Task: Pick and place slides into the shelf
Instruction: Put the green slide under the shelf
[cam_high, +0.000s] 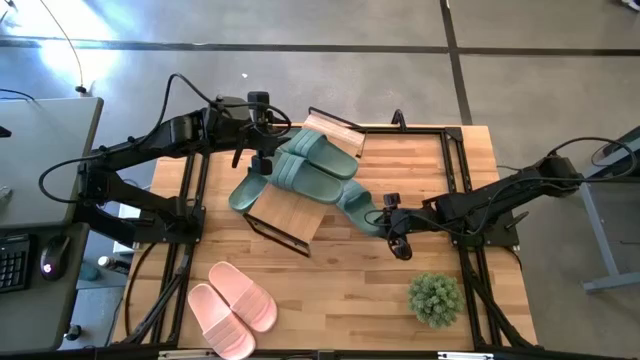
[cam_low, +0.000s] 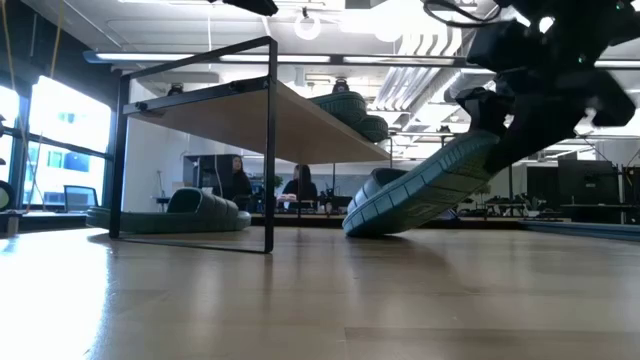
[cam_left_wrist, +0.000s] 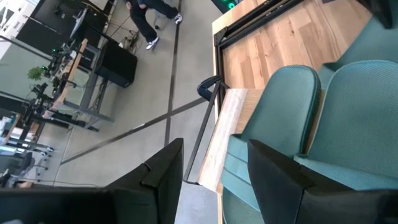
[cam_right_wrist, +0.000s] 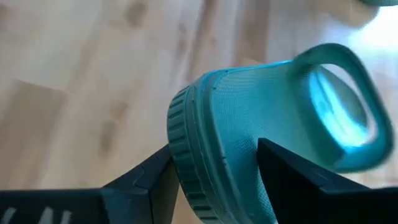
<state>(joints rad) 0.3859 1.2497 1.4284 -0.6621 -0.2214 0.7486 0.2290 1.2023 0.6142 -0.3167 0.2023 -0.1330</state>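
Heel-up, a sage green rubber slide (cam_high: 352, 199) tilts on the wooden bench (cam_high: 420, 180) beside the small bamboo-topped wire shelf (cam_high: 285, 215), toe toward the shelf. Right claw (cam_high: 388, 222) straddles its heel, fingers apart. Left claw (cam_high: 262, 140) hovers over stacked slides, parted.

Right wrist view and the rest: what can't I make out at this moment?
- Right tool: right wrist view shows the green slide between its fingers; actual pinch unclear.
- Shelf lower tier: hidden under the plank, high view.
- Slide beside the shelf: backlit in low view, partly behind the frame.
- Pink slides: absent from low and wrist views.
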